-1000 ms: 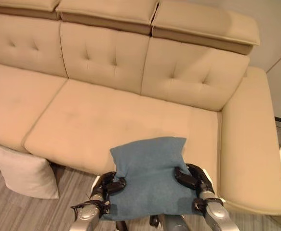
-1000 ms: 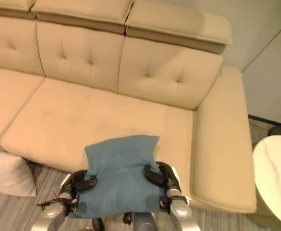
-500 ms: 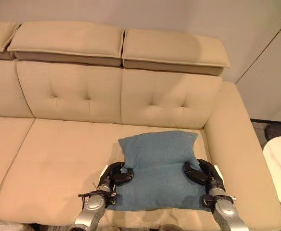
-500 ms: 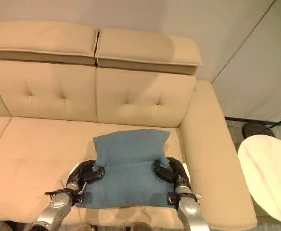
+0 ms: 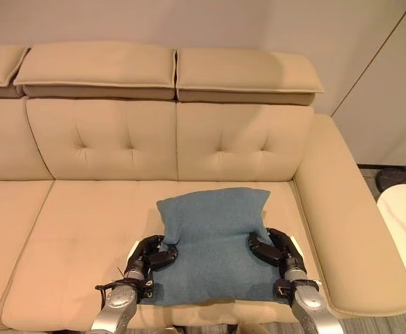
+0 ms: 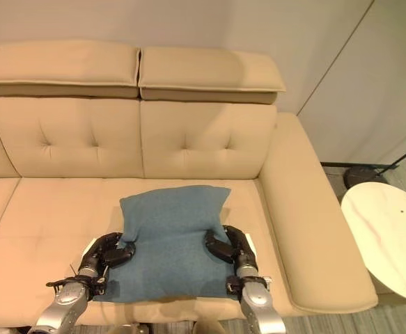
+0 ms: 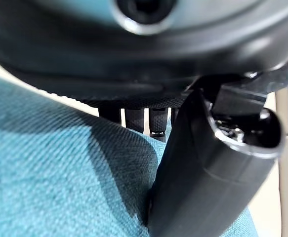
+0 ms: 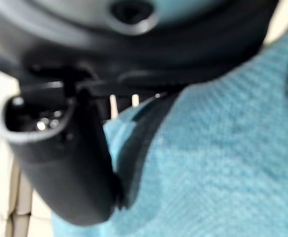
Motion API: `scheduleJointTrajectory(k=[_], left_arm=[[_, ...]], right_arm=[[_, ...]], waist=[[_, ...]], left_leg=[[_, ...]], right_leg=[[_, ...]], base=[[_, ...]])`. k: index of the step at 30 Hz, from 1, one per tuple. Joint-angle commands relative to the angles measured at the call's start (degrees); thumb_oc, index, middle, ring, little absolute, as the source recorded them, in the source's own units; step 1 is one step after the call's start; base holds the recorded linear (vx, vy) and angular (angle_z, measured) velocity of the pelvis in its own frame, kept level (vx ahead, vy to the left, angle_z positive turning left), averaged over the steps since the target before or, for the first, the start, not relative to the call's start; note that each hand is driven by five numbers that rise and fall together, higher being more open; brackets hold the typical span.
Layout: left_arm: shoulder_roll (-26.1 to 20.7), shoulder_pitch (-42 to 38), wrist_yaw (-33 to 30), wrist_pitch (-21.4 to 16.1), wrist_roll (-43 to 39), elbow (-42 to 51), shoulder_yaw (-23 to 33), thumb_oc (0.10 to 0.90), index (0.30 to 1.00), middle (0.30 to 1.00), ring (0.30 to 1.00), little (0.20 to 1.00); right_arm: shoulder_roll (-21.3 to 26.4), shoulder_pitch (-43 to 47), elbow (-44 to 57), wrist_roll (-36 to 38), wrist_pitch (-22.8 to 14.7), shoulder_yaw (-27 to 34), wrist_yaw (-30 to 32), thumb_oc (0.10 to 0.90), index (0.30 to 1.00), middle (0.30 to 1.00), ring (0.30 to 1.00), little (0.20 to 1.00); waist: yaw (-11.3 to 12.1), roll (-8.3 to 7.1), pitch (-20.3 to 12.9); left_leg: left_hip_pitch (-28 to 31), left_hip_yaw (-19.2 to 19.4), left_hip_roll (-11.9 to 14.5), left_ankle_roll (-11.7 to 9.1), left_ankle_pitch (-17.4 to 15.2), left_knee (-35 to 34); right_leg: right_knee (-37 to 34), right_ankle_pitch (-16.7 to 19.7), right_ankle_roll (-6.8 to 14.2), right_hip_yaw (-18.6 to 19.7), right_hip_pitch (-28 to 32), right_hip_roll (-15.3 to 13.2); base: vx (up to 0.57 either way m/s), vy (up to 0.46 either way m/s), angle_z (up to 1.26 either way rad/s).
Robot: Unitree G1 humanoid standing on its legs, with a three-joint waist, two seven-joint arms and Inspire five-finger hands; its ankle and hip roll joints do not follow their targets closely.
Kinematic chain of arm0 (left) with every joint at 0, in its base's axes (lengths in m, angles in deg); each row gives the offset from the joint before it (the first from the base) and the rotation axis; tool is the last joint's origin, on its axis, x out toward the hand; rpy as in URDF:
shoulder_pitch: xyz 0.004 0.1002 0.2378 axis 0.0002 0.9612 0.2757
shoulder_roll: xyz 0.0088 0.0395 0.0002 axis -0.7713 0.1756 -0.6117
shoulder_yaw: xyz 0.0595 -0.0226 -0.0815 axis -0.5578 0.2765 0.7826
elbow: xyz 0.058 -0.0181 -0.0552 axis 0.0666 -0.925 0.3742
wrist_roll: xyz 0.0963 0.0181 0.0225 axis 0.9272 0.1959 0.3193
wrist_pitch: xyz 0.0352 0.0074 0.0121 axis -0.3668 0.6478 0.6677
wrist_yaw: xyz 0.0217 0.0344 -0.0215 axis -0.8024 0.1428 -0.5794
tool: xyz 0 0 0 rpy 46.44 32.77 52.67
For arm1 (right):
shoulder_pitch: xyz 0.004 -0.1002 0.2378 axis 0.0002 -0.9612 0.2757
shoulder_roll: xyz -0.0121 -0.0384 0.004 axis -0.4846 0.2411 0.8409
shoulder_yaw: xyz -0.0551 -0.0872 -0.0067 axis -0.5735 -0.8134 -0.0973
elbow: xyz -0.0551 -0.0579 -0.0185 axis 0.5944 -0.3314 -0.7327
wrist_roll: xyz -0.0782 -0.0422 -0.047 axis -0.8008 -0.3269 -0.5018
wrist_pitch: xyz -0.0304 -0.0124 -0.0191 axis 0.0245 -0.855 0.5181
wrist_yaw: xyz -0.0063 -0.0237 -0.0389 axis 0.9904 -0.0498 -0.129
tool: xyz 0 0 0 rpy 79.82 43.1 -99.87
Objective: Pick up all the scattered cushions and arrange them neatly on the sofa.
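A blue cushion [image 5: 213, 240] is held over the right seat of the beige sofa [image 5: 84, 229], near its front edge. My left hand [image 5: 149, 255] grips the cushion's left side, thumb on top and fingers curled beneath. On the cushion's right side, my right hand [image 5: 278, 250] grips it the same way. The left wrist view has the blue cloth [image 7: 60, 182] pinched under the thumb [image 7: 208, 168]. In the right wrist view the thumb [image 8: 60, 158] presses on the blue cushion [image 8: 223, 163].
The sofa's backrest [image 5: 168, 139] and headrests [image 5: 244, 73] rise behind the cushion. Its right armrest [image 5: 349, 229] runs beside my right hand. A round white side table [image 6: 387, 236] stands on the floor past the armrest. A black base [image 5: 394, 177] sits on the floor behind it.
The camera view has shifted, so the sofa's right end and side table now show more fully. The cushion stays gripped in both hands over the seat, slightly higher and further left in view.
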Motion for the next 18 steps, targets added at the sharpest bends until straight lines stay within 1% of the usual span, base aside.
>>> scheduleJointTrajectory(k=[1, 3, 6, 7, 9, 10, 12, 15, 16, 18], left_arm=[[1.4, -3.2, 2.2, -6.7, -0.4, 7.5, -0.3, 0.4, 0.3, 0.3, 0.3, 0.3], [1.6, -3.5, 2.2, -6.8, -0.2, 8.2, -0.8, 0.4, 0.3, 0.3, 0.3, 0.3], [2.5, -5.5, 1.6, -6.9, -0.5, 8.9, -1.7, 0.4, 0.3, 0.3, 0.3, 0.3], [2.7, -6.0, 1.5, -7.0, -0.4, 9.1, -1.8, 0.4, 0.3, 0.3, 0.3, 0.3], [2.9, -7.3, 0.7, -7.3, -0.4, 10.0, -2.1, 0.4, 0.3, 0.3, 0.3, 0.3], [2.9, -7.3, 0.7, -7.3, -0.4, 10.0, -2.1, 0.4, 0.3, 0.3, 0.3, 0.3], [3.5, -8.8, 0.2, -7.7, -0.1, 10.9, -2.8, 0.4, 0.3, 0.3, 0.3, 0.3], [2.9, -11.3, -0.9, -8.0, 0.7, 11.1, -3.5, 0.4, 0.3, 0.3, 0.3, 0.3], [2.1, -12.8, -1.2, -8.2, 1.5, 11.7, -3.7, 0.4, 0.3, 0.3, 0.3, 0.3], [1.8, -13.5, -1.6, -8.4, 1.6, 11.8, -3.6, 0.4, 0.3, 0.3, 0.3, 0.3]], right_arm=[[0.3, 6.6, 6.4, 0.4, -7.0, 1.7, -0.3, 0.4, 0.3, 0.3, 0.3, 0.3], [0.8, 5.7, 7.3, 0.8, -7.2, 2.5, -0.1, 0.4, 0.3, 0.3, 0.3, 0.3], [2.5, 5.5, 7.3, 0.5, -7.1, 3.5, 1.0, 0.4, 0.3, 0.3, 0.3, 0.3], [2.9, 5.8, 7.2, 0.4, -6.9, 3.6, 1.1, 0.4, 0.3, 0.3, 0.3, 0.3], [3.2, 6.2, 7.0, 0.3, -6.9, 3.5, 1.5, 0.4, 0.3, 0.3, 0.3, 0.3], [3.2, 6.3, 7.0, 0.3, -7.0, 3.5, 1.5, 0.4, 0.3, 0.3, 0.3, 0.3], [3.5, 6.4, 7.4, -1.8, -6.9, 3.7, 2.2, 0.4, 0.3, 0.3, 0.3, 0.3], [3.7, 7.6, 7.5, -2.9, -6.7, 3.6, 3.0, 0.4, 0.3, 0.3, 0.3, 0.3], [3.6, 8.7, 7.6, -4.0, -6.8, 3.5, 3.8, 0.4, 0.3, 0.3, 0.3, 0.3], [3.6, 9.5, 7.5, -4.6, -7.0, 3.2, 4.4, 0.4, 0.3, 0.3, 0.3, 0.3]], waist=[[1.2, -0.21, -5.3], [0.8, -0.33, -5.1], [0.1, -0.14, -3.9], [0.0, -0.06, -3.8], [-0.2, -0.58, -3.4], [-0.2, -0.54, -3.4], [-1.1, 0.72, -4.2], [-1.8, 1.26, -4.2], [-1.9, 1.42, -3.9], [-1.8, 1.38, -3.7]], left_leg=[[0.3, 1.4, 0.8, -2.6, -6.8, 0.5], [-0.8, 1.1, 0.6, -2.9, -7.0, 2.2], [-4.7, 0.8, 1.3, -4.0, -7.3, 7.7], [-5.2, 0.7, 1.5, -4.1, -7.8, 8.7], [-6.6, -0.4, 1.6, -4.3, -9.1, 12.3], [-6.8, -0.5, 1.6, -4.3, -9.3, 12.6], [-4.7, -0.8, 2.2, -4.3, -8.6, 7.9], [-4.3, -0.3, 1.8, -4.0, -7.9, 4.9], [-4.8, 0.6, 1.5, -3.7, -8.0, 4.7], [-5.3, 1.1, 1.5, -3.4, -8.2, 5.1]], right_leg=[[1.4, -1.5, 0.4, 0.5, -3.3, 3.1], [-0.3, -1.4, -0.2, 0.0, -2.3, 3.1], [-1.2, -1.4, -0.7, -2.5, -2.2, 2.3], [-1.1, -1.3, -0.7, -3.0, -2.3, 2.0], [-0.7, -0.7, -0.5, -3.6, -2.7, 0.9], [-0.7, -0.7, -0.5, -3.6, -2.8, 1.0], [-0.1, -1.4, -0.2, -4.0, -3.3, 1.3], [1.3, -1.7, 0.1, -3.4, -5.2, 0.8], [2.0, -1.7, 0.1, -2.9, -6.6, 0.4], [2.4, -1.6, 0.2, -2.6, -7.3, 0.3]], base=[[-0.02, -0.111, 0.19], [-0.02, -0.093, 0.26], [-0.1, -0.023, 0.45], [-0.07, 0.019, 0.33], [-0.04, 0.009, 0.34], [0.03, 0.053, 0.12], [0.09, 0.099, -0.01], [0.04, 0.1, -0.01], [-0.01, 0.118, -0.14], [-0.02, 0.064, -0.23]])
